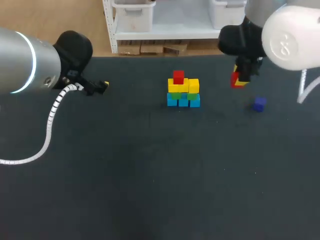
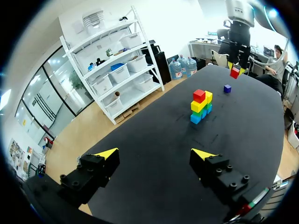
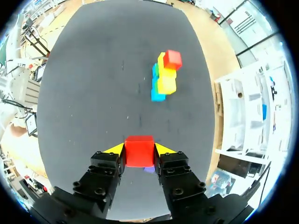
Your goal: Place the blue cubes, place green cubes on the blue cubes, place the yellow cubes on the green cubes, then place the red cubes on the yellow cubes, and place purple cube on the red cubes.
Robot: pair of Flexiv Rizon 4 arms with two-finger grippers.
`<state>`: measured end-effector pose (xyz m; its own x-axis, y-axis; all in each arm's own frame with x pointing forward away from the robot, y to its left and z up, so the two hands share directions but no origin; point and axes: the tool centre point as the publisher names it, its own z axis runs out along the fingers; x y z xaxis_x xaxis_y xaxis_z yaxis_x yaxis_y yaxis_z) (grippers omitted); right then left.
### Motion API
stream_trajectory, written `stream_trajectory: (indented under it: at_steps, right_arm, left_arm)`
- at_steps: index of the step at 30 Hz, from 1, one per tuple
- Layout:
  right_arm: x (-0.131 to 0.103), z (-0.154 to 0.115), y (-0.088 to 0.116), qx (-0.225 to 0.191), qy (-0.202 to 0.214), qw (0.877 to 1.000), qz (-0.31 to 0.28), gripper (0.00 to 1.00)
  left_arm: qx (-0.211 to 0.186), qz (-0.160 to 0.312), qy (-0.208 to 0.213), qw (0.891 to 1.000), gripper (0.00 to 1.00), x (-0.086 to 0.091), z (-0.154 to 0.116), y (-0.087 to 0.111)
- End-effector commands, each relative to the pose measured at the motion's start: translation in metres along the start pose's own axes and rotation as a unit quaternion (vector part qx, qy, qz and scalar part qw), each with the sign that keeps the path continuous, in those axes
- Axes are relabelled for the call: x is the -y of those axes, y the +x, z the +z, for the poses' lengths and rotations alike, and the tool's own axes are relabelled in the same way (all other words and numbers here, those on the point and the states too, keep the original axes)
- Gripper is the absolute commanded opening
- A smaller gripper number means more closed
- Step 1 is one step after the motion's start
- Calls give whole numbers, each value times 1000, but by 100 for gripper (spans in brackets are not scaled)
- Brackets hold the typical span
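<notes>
A stepped stack (image 1: 183, 91) stands at the table's far middle: blue cubes at the bottom, green above, yellow above those, one red cube (image 1: 178, 77) on its left side. The same stack (image 2: 201, 107) (image 3: 164, 77) shows in both wrist views. My right gripper (image 1: 239, 79) hangs above the table right of the stack, shut on a second red cube (image 3: 139, 150) (image 2: 235, 72). A purple cube (image 1: 258, 104) (image 2: 227, 88) lies on the table below it, mostly hidden under the held cube in the right wrist view. My left gripper (image 2: 154, 157) (image 1: 102, 85) is open and empty at the far left.
The black table (image 1: 150, 170) has wide free room in front of the stack. The left arm's white cable (image 1: 52, 120) hangs over the left part of the table.
</notes>
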<state>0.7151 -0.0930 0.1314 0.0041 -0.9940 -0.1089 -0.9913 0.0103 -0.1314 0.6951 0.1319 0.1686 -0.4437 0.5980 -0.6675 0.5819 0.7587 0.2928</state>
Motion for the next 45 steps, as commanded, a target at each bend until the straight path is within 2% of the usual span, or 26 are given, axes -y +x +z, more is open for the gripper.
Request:
stream_trajectory:
  at_steps: [1, 13, 23, 34, 45]
  right_arm:
    - [24, 12, -19, 1, -26, 1000, -7, 0]
    - [60, 21, -52, 14, -50, 999, -12, 0]
    - [75, 35, -73, 30, -69, 997, -21, 0]
    - [78, 52, -88, 29, -99, 994, -30, 0]
    - [69, 52, -95, 15, -108, 993, -37, 0]
  left_arm:
    - [1, 0, 1, 1000, 100, -1, 0, 0]
    - [1, 0, 1, 1000, 100, -1, 0, 0]
    - [1, 0, 1, 1000, 100, -1, 0, 0]
    - [1, 0, 1, 1000, 100, -1, 0, 0]
    - [1, 0, 1, 1000, 100, -1, 0, 0]
